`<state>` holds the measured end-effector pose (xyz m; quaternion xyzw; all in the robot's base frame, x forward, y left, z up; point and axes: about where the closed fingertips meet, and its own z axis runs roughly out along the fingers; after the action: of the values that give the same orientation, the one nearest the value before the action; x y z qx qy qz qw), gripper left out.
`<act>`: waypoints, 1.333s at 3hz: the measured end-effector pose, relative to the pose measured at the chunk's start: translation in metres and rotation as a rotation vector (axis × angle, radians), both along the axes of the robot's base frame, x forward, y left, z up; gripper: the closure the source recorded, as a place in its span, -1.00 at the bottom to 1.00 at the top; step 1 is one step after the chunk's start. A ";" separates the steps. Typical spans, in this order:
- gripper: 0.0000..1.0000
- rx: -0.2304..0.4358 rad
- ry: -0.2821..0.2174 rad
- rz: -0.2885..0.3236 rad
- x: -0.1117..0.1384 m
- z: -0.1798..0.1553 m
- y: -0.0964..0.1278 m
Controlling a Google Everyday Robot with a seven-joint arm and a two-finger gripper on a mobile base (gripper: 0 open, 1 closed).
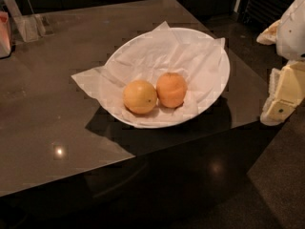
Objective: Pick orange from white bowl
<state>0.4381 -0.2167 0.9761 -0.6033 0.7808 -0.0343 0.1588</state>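
The orange (171,89) is deep reddish-orange. The fruit (139,97) touching it is a paler yellow-orange with one small dark dot. The bowl (226,80) is plain white, and so is the crumpled paper (157,56) lining it. The counter (47,104) is glossy dark grey-brown with a bright speck of reflected light. The gripper (282,99), at the right edge off the counter, is cream and white.

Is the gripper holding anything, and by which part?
Nothing held, as far as shows. The gripper is at the right, beyond the table edge, clear of the white bowl. The orange lies in the bowl beside a paler fruit.
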 end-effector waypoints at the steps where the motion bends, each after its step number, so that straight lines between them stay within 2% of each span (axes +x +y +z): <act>1: -1.00 0.000 0.000 0.000 0.000 0.000 0.000; 2: -1.00 0.042 -0.003 0.010 0.008 0.002 0.006; 3: -1.00 0.082 0.015 0.041 0.034 0.002 0.024; 4: -1.00 0.134 0.018 0.132 0.064 0.006 0.062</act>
<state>0.5018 -0.1542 0.9819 -0.6418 0.7412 0.0339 0.1939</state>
